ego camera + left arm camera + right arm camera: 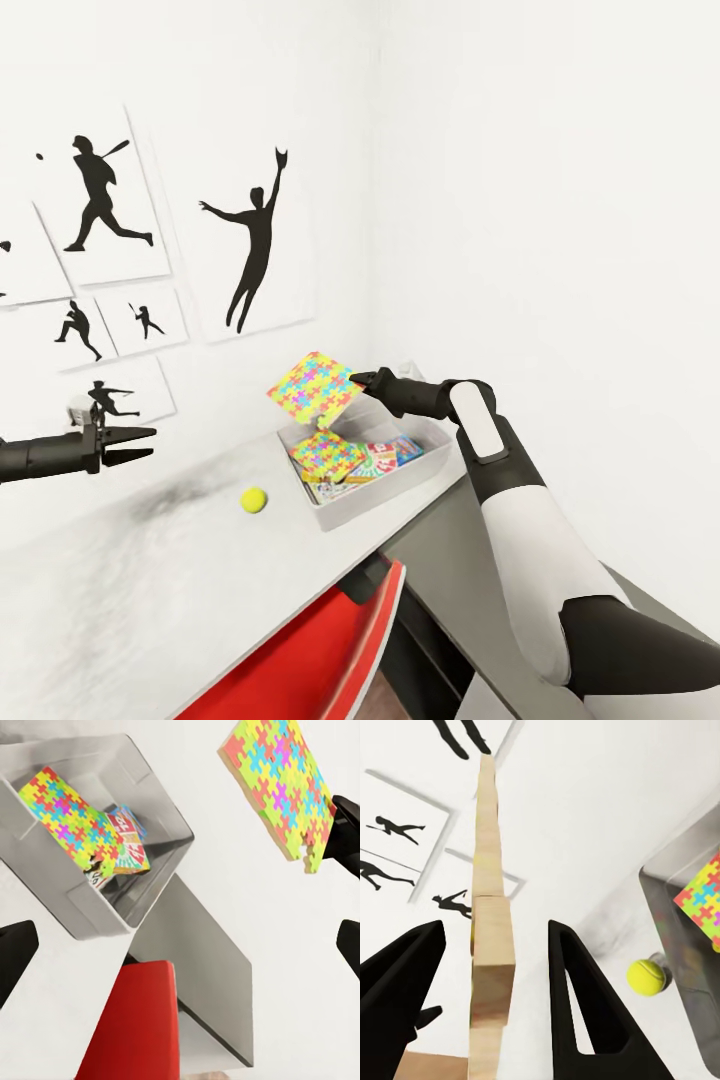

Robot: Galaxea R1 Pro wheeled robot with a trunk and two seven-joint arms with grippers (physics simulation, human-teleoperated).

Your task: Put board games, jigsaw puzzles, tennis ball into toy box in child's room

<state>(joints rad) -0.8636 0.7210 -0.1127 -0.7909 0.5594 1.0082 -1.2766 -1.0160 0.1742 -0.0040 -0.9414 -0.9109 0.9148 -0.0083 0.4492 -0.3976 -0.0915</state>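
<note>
Pale marbled counter (pixel 150 590) runs along the wall. On it we note the grey toy box (pixel 345 510) near the corner and the tennis ball (pixel 254 499) just beside it, apart.

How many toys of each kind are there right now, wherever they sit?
Multicoloured jigsaw squares: 2, one held above the tray, one inside the pale grey tray
Printed game boxes in the tray: cannot count, partly covered
Small yellow-green ball: 1
Total countable: 3
</note>
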